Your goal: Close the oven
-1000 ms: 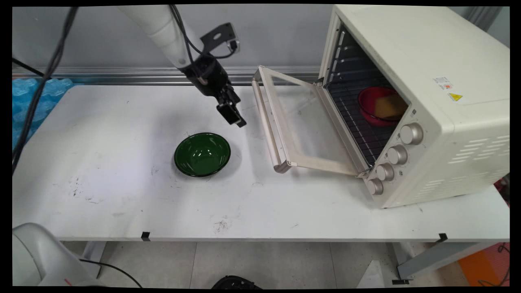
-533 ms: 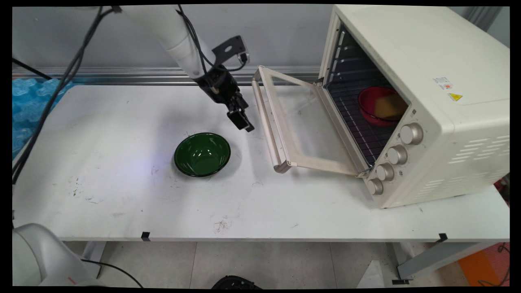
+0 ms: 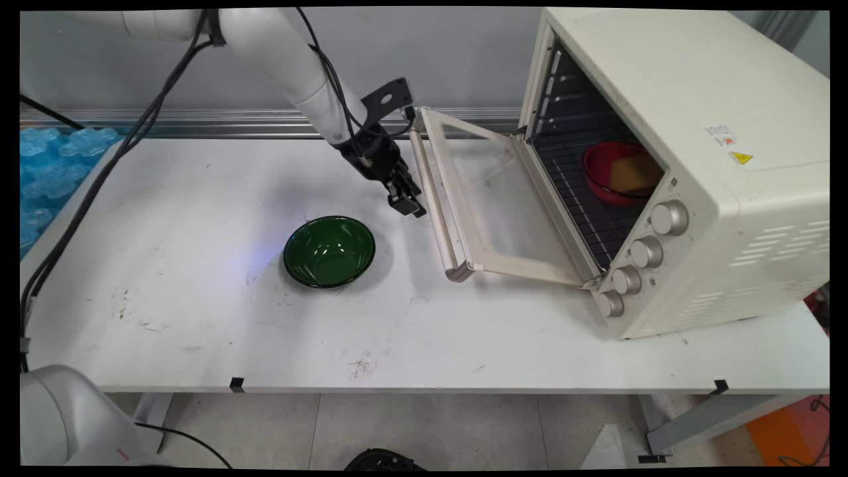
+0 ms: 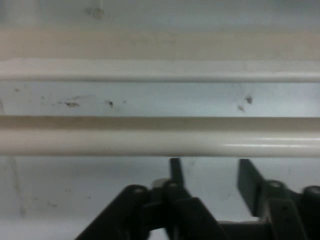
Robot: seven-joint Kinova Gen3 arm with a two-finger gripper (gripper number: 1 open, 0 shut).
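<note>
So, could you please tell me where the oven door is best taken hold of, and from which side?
Probably by the handle bar along the free edge of the open oven door. A gap separates bar and door frame, so fingers could straddle it. Come from the table's open side, where the gripper already is.

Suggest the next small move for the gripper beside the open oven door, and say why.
Probably ease the gripper a little further toward the oven door's handle bar. In the hand view the bar runs straight across just beyond the fingertips, which stand apart and do not yet enclose it. The main view shows the gripper right beside the handle, empty.
</note>
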